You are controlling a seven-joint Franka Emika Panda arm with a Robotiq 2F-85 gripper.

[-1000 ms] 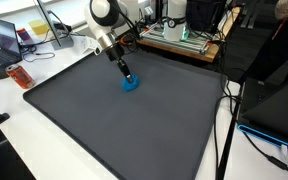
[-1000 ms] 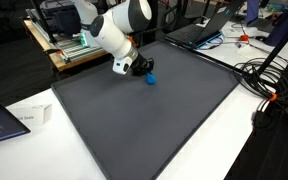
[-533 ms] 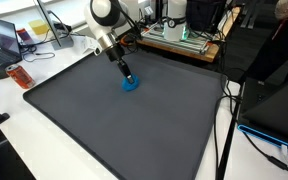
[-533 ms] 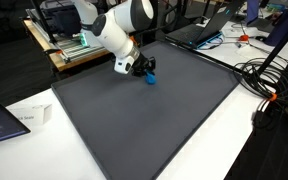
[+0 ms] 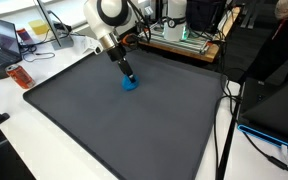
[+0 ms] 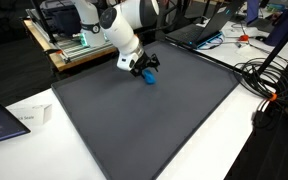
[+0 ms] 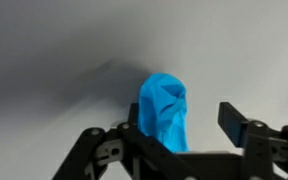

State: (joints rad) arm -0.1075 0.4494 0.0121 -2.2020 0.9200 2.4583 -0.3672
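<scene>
A small crumpled bright-blue object lies on the dark grey mat, towards its far side. My gripper hangs just over it, pointing down. In the wrist view the blue object stands between the jaws of the gripper. The jaws are open. The right finger is well clear of the blue object. The left finger is right beside it, and I cannot tell whether they touch.
Beyond the mat stands a bench with electronics. An orange object and a laptop lie on the white table. Cables run along one side of the mat; a white label block sits near another corner.
The jaws have opened from shut, letting go of the blue object, which stays on the mat. The arm's upper part has shifted a little above it.
</scene>
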